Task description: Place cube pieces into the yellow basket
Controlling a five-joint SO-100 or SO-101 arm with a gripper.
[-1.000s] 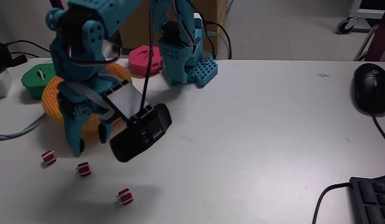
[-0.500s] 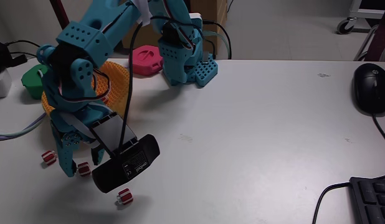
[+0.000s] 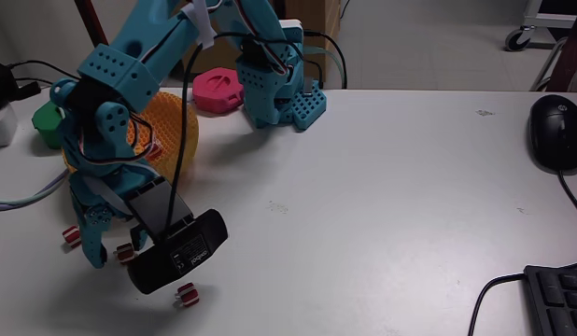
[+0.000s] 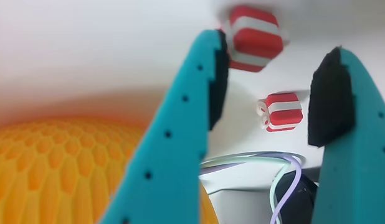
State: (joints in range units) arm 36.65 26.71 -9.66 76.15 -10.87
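Three small red-and-white cube pieces lie on the white table at the front left: one (image 3: 74, 235), a second (image 3: 125, 252) and a third (image 3: 186, 296). My teal gripper (image 3: 114, 252) hangs low over the first two, open. In the wrist view the gripper (image 4: 276, 50) shows two teal fingers with black pads (image 4: 323, 99) spread apart. One cube piece (image 4: 255, 37) sits by the fingertips and another (image 4: 281, 111) lies in the gap, neither touched. The yellow basket (image 3: 167, 131) stands just behind the arm, and its mesh (image 4: 55, 168) shows at the lower left.
A green disc (image 3: 46, 117) and a pink disc (image 3: 218, 89) sit at the back left beside the arm's base (image 3: 279, 93). Cables (image 3: 18, 198) trail off the left edge. A mouse (image 3: 556, 131) and a keyboard (image 3: 559, 299) lie at the right.
The arm has swung down and left from in front of the basket until the gripper sits low over the two leftmost cube pieces. The cubes have not moved.
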